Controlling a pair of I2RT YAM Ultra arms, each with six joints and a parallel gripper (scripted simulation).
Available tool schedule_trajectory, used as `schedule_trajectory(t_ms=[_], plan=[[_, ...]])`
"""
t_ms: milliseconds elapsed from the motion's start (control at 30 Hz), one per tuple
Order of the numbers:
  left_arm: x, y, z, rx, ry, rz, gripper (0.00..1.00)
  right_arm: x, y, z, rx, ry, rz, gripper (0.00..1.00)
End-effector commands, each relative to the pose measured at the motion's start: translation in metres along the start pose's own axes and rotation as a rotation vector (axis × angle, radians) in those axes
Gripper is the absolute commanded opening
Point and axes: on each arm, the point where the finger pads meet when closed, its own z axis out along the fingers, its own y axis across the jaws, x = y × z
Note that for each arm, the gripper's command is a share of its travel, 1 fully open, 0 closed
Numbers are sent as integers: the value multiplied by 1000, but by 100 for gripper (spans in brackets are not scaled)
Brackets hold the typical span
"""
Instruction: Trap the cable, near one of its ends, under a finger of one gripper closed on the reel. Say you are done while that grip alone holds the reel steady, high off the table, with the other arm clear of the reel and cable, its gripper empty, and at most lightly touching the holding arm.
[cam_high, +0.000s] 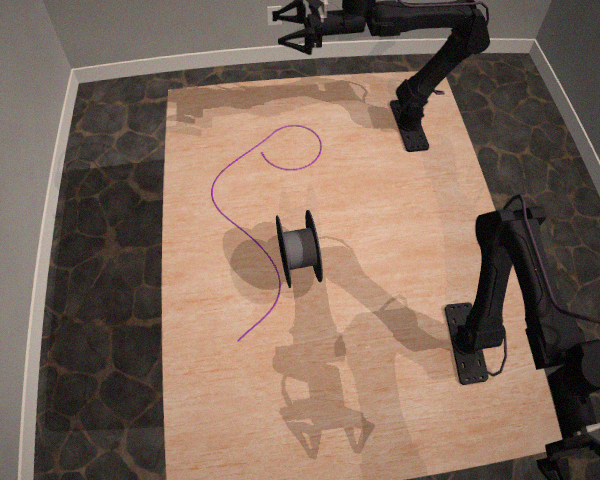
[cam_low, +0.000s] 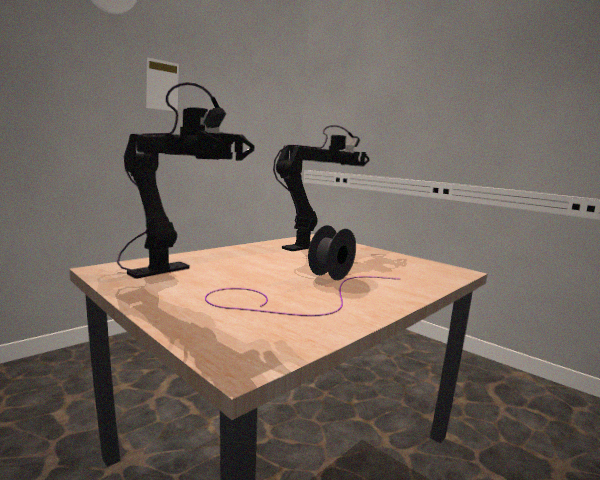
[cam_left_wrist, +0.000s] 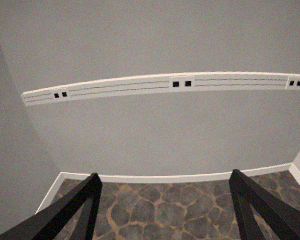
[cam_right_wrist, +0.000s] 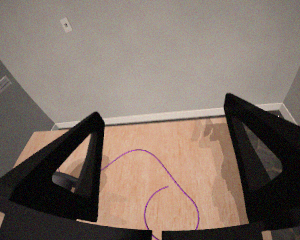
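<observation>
A black reel (cam_high: 299, 248) (cam_low: 332, 251) with a grey core stands on its flanges in the middle of the wooden table (cam_high: 400, 210) (cam_low: 415, 300). A thin purple cable (cam_high: 212, 192) (cam_low: 295, 314) (cam_right_wrist: 140, 150) lies loose on the table. It curls into a hook near the right arm's side and runs close past one reel flange to a free end. My right gripper (cam_high: 277, 29) (cam_low: 250, 147) (cam_right_wrist: 159, 108) is open and empty, high above the table. The right wrist view shows the reel (cam_right_wrist: 65, 180) partly behind a finger. My left gripper (cam_low: 366, 159) (cam_left_wrist: 163, 179) is open and empty, held high and facing a wall.
The left arm (cam_high: 505, 280) rises from its base plate (cam_high: 465, 345) at one table edge. The right arm's base plate (cam_high: 412, 132) is on the same edge. A stone-patterned floor (cam_high: 110, 250) surrounds the table. A white rail (cam_left_wrist: 175, 84) runs along the wall.
</observation>
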Motion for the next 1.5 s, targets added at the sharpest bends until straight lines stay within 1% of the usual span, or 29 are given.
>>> schedule_trajectory(t_ms=[0, 333, 733, 833, 1000, 1167, 1333, 1400, 1467], plan=[[1, 0, 1, -5, -5, 6, 100, 2, -2, 1, 2, -1, -6, 100], [1, 0, 1, -5, -5, 6, 100, 2, -2, 1, 2, -1, -6, 100], [1, 0, 1, -5, -5, 6, 100, 2, -2, 1, 2, -1, -5, 30], [1, 0, 1, -5, -5, 6, 100, 2, -1, 1, 0, -1, -5, 30], [1, 0, 1, -5, -5, 6, 100, 2, 17, 0, -48, -1, -5, 30], [1, 0, 1, -5, -5, 6, 100, 2, 55, -4, -147, -1, -7, 30], [1, 0, 1, -5, -5, 6, 100, 2, 98, -12, -257, -1, -8, 30], [1, 0, 1, -5, -5, 6, 100, 2, 98, -12, -257, -1, -8, 30], [1, 0, 1, -5, -5, 6, 100, 2, 109, -16, -286, -1, -8, 30]])
